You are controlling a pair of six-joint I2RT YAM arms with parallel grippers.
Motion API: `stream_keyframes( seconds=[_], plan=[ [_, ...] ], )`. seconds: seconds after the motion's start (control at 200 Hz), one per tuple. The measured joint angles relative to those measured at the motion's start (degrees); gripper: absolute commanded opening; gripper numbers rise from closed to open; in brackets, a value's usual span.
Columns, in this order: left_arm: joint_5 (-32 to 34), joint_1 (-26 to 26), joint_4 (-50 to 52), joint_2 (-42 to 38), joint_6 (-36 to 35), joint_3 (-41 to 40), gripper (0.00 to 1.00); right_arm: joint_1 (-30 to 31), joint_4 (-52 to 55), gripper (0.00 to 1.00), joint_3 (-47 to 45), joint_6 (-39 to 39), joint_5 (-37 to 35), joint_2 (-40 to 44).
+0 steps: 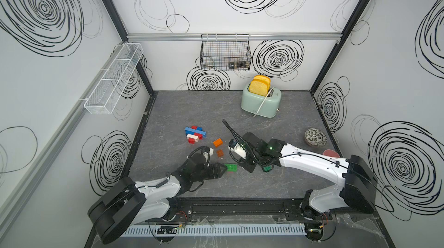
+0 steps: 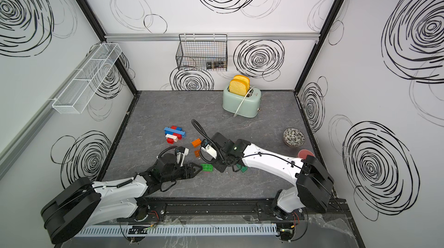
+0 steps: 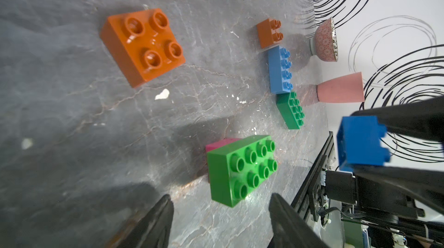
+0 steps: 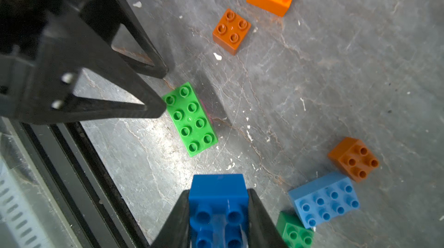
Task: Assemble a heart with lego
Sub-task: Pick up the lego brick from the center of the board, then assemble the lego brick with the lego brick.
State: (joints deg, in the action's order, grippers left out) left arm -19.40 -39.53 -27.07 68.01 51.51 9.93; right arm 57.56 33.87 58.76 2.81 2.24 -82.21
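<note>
Gripping a dark blue brick (image 4: 217,184), the right claw (image 4: 218,195) is clamped tight on it. The left claw (image 3: 220,197) stands open, a light green brick (image 3: 240,170) just in front of it; the joined brick cluster (image 1: 195,135) lies well beyond.

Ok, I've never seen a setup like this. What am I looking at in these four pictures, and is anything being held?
Two robot arms stand at the near edge of a grey table. Two pictures look down from overhead, nearly identical; the other two come from cameras on each arm's wrist. Loose toy bricks lie scattered, some already joined in a blue, red and white cluster. A toaster, a bowl and a pink cup stand aside. The right fingers are shut on a blue brick. The left fingers are open, empty, at one end of a green brick.
</note>
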Motion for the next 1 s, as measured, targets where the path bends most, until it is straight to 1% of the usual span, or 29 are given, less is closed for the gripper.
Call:
stream_keyframes(
  seconds=[0.295, 0.465, 0.655, 0.841, 1.001],
  plan=[
    [-1.16, -0.72, -7.74, 5.40, 1.05, 0.02, 0.61, 0.81, 0.57, 0.34, 1.31, 6.75, 4.68, -1.60],
    [-2.29, -0.76, -13.03, 9.66, 2.19, -0.17, 0.52, 0.85, 1.57, 0.34, 2.27, 9.03, 5.75, -5.73],
    [-2.54, -0.87, -15.37, 11.65, 2.49, -0.31, 0.45, 0.83, 2.21, 0.34, 4.17, 11.21, 6.14, -9.53],
    [-2.56, -0.87, -17.42, 12.39, 2.58, -0.96, 0.43, 0.39, 2.43, 0.34, 6.93, 14.08, 6.38, -12.09],
    [-2.62, -0.87, -20.57, 14.08, 2.97, -1.40, 0.43, -0.37, 2.54, 0.34, 8.15, 16.96, 6.71, -13.70]
  ],
)
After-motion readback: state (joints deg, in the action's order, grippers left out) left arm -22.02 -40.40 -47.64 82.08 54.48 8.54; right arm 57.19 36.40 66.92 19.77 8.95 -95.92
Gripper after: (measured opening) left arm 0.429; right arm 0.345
